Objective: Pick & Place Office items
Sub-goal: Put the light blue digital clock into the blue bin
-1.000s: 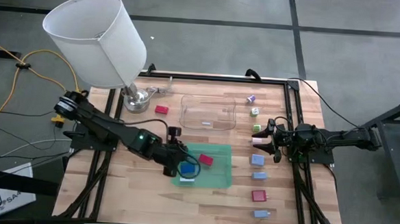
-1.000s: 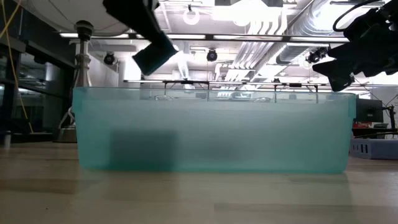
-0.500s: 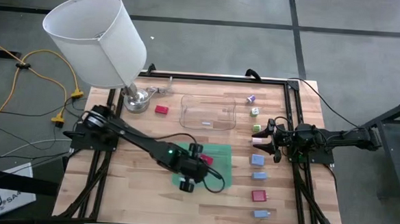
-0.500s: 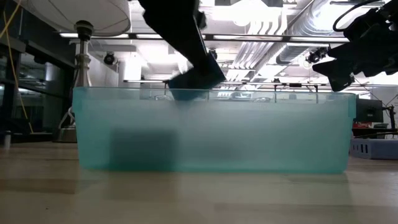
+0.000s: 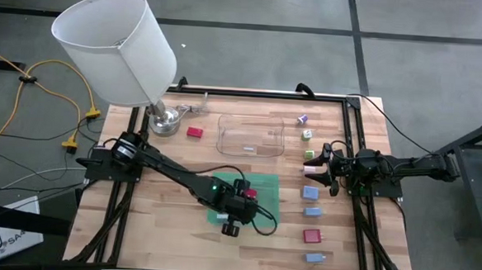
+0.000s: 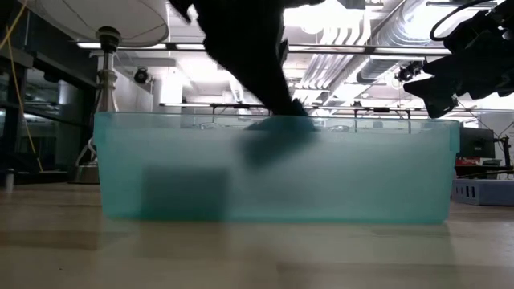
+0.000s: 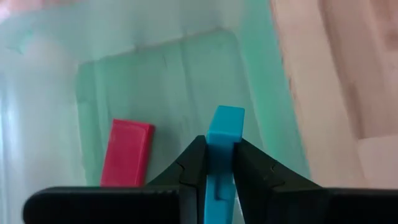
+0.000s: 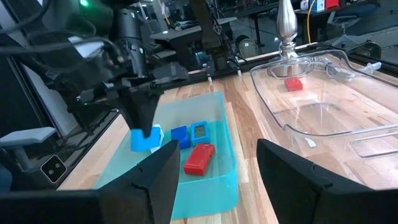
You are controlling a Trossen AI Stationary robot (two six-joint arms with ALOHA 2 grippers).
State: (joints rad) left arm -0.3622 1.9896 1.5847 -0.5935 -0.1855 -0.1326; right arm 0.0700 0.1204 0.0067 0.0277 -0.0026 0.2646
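Left wrist view: left gripper (image 7: 219, 163) clamped on teal block (image 7: 224, 134), inside green tray (image 7: 273, 93), bare floor beside red block (image 7: 127, 152) | right gripper (image 5: 325, 166) fingers apart near table's right edge | wooden table (image 5: 169, 247), lamp (image 5: 117, 46) behind

I see a translucent green tray (image 8: 217, 134) holding a red block (image 7: 127, 152), two blue blocks (image 8: 180, 136) and a light blue block (image 7: 222, 144). The lampshade (image 5: 113, 46) is white, the table (image 5: 178, 231) pale wood.
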